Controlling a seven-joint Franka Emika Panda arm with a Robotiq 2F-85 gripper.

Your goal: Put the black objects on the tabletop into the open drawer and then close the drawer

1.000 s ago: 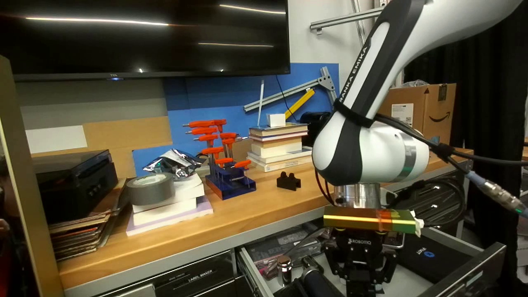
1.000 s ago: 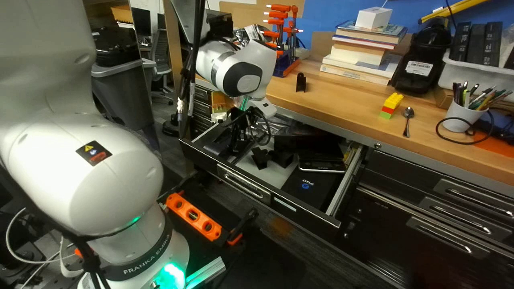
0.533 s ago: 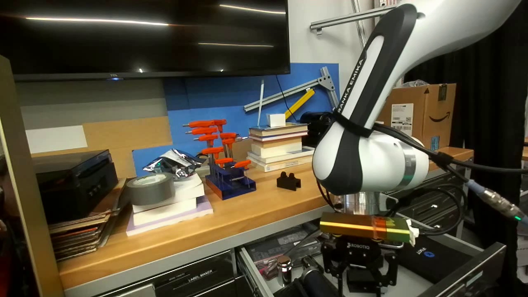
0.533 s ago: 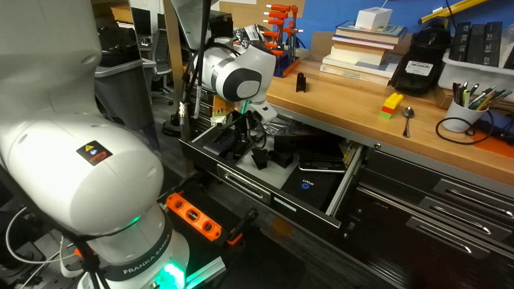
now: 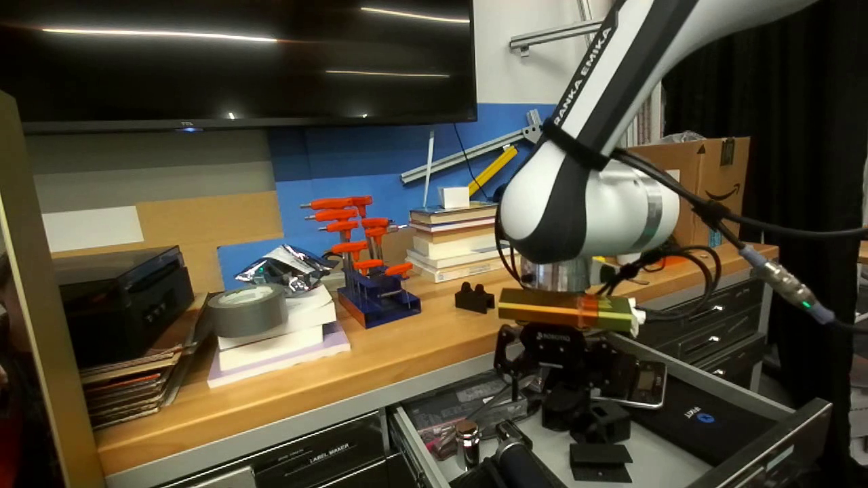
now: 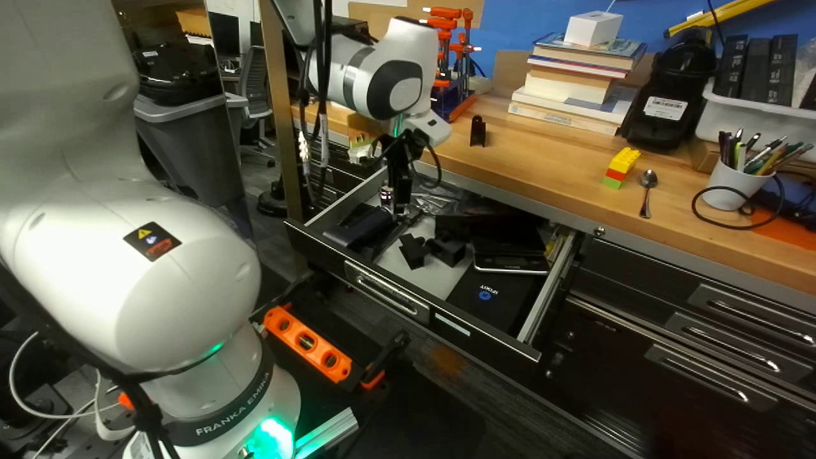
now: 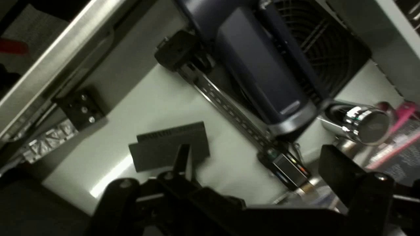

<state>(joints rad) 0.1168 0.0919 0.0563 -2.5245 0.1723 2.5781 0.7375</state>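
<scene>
We find one black bracket [image 5: 474, 298] on the counter [image 6: 529, 162], upright, two rounded lugs on top, near the blue hex-key stand [image 5: 369, 315] and in front of the stacked books [image 5: 456, 247]. In the pulled-out drawer [image 6: 497, 347] lie at least two similar pieces, a channel-shaped black piece [image 5: 601, 463] and, just beside it, a second black block [image 6: 448, 250]. The claw [image 7: 256, 160] hangs over the drawer, its fingers [image 7: 338, 173] well apart and nothing clamped between them. We judge the placing well advanced and the bracket next due; closing is not yet done.

On handling, we judge the bracket light and stiff, probably moulded plastic, its matte surface unlikely to slip. The walls appear thin, so we advise moderate force. We recommend taking hold from above, across the outer side walls below the lugs; a pinch on the rounded lugs alone may let it pivot. A glancing touch could tip it or push it towards the stand. We cannot tell how its underside is shaped.
</scene>
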